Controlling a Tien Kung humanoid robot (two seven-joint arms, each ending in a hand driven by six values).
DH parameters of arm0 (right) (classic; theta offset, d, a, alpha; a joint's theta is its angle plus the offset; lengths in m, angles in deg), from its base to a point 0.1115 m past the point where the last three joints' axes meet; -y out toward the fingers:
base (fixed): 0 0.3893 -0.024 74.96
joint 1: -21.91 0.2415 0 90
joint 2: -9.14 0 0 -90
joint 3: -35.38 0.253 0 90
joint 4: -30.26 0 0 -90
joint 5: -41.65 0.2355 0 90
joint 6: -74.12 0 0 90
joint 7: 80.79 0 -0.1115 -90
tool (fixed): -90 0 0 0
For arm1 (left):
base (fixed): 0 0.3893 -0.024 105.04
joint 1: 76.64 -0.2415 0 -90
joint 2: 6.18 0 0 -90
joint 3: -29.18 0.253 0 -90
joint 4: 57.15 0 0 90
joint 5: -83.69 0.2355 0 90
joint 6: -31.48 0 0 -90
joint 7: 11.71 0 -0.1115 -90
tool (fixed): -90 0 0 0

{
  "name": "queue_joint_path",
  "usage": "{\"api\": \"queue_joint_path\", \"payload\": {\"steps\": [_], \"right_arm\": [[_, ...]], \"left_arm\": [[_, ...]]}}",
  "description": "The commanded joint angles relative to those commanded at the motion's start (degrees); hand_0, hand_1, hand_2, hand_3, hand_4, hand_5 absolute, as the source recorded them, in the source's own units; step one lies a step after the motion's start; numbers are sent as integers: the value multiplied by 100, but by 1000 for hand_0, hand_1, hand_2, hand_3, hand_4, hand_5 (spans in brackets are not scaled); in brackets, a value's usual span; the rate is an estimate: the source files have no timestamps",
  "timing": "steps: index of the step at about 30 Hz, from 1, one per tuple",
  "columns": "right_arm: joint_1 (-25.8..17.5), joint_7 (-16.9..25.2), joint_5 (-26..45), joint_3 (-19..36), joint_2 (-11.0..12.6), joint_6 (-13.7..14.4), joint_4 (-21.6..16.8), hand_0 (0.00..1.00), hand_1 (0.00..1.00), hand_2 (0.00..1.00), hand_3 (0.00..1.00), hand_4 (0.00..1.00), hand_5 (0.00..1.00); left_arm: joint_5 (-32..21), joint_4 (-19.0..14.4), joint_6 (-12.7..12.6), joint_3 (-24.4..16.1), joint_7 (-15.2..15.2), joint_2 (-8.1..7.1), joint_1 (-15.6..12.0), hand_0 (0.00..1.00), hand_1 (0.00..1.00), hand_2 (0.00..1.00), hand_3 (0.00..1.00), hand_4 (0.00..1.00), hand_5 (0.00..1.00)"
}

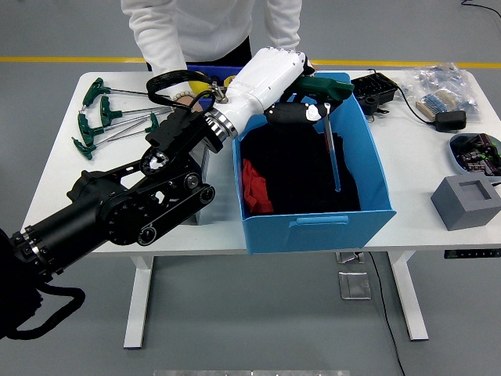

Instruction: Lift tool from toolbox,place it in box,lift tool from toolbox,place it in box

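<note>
Over the blue box (376,168), a green-handled tool (327,102) is held by the left hand (293,106), its fingers closed around the handle, so that the metal shaft hangs down toward the black cloth (301,176) inside (a red piece lies beside it). More green-handled tools (98,117) are laid out at the table's (70,188) far left. A person (211,27) is seen at the far side.

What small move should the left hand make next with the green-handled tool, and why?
Probably lower a little and open the fingers. The left hand grips the green T-handled tool over the blue plastic box, its metal shaft hanging with the tip just above the black cloth inside, so a release should land it in the box.
</note>
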Motion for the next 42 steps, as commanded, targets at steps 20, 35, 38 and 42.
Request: {"api": "queue_joint_path", "payload": {"steps": [20, 35, 38, 42], "right_arm": [[163, -91, -316, 143, 44, -60, -50, 678, 611, 674, 537, 787, 599], [228, -125, -487, 236, 80, -90, -59, 674, 610, 674, 537, 788, 600], [213, -122, -473, 235, 85, -87, -56, 672, 608, 674, 539, 789, 599], [192, -114, -441, 229, 86, -80, -51, 672, 608, 674, 539, 789, 599]], "left_arm": [[-633, 1528, 385, 937, -604, 34, 591, 336, 380, 458, 525, 699, 496], [-610, 1384, 419, 848, -798, 34, 714, 361, 468, 514, 568, 704, 482], [-500, 1365, 419, 811, -777, 34, 704, 363, 475, 512, 575, 710, 484], [-19, 1305, 541, 697, -641, 34, 647, 363, 475, 512, 575, 710, 484]]}}
